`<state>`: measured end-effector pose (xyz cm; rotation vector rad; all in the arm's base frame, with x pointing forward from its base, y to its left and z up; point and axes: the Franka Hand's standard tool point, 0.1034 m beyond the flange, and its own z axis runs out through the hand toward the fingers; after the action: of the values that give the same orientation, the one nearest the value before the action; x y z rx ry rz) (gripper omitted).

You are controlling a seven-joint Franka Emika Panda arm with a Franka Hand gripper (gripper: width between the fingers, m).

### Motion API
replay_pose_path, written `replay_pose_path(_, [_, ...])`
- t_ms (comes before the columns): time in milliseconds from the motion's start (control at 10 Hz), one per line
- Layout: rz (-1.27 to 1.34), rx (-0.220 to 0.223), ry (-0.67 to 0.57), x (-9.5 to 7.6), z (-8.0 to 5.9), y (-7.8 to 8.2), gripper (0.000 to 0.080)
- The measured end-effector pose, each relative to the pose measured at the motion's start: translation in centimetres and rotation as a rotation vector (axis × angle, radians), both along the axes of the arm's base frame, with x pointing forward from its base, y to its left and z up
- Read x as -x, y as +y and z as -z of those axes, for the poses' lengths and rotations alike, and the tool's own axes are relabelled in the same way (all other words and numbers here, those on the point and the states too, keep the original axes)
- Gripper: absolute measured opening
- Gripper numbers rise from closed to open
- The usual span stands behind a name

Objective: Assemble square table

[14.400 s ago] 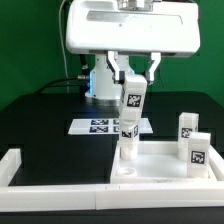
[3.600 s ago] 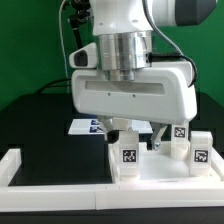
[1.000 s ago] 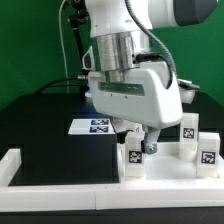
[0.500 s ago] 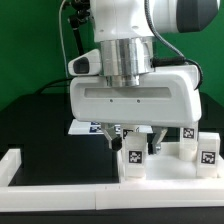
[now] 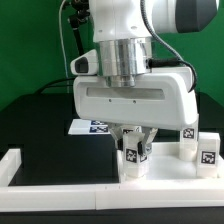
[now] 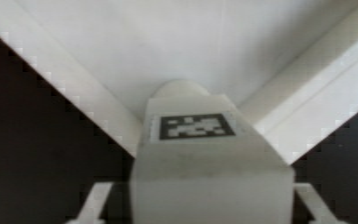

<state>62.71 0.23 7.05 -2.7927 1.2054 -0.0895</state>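
The square table's white slab lies at the exterior view's right, and one tagged white leg stands upright at its near left corner. My gripper reaches straight down over that leg, one finger on each side. In the wrist view the leg fills the space between my fingertips, and the jaws are closed on it. Behind the leg lies the slab. Two more tagged legs stand on the slab's far right.
The marker board lies on the black table behind the hand. A long white L-shaped rail borders the table's left and front. My big white hand leaves the slab's middle in view.
The hand has turned square to the leg, and its fingers have let go of the leg and closed on it again. The leg has come down with the hand, and the slab has shifted a little to the right.
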Motion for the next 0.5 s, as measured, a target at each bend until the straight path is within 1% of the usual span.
replay_pose_path(200, [0.202, -0.023, 0.034, -0.08, 0.09, -0.22, 0.0288])
replay_pose_path(400, [0.606, -0.069, 0.086, 0.06, 0.03, -0.01, 0.0288])
replay_pose_path(500, [0.794, -0.100, 0.112, 0.00, -0.01, 0.29, 0.0289])
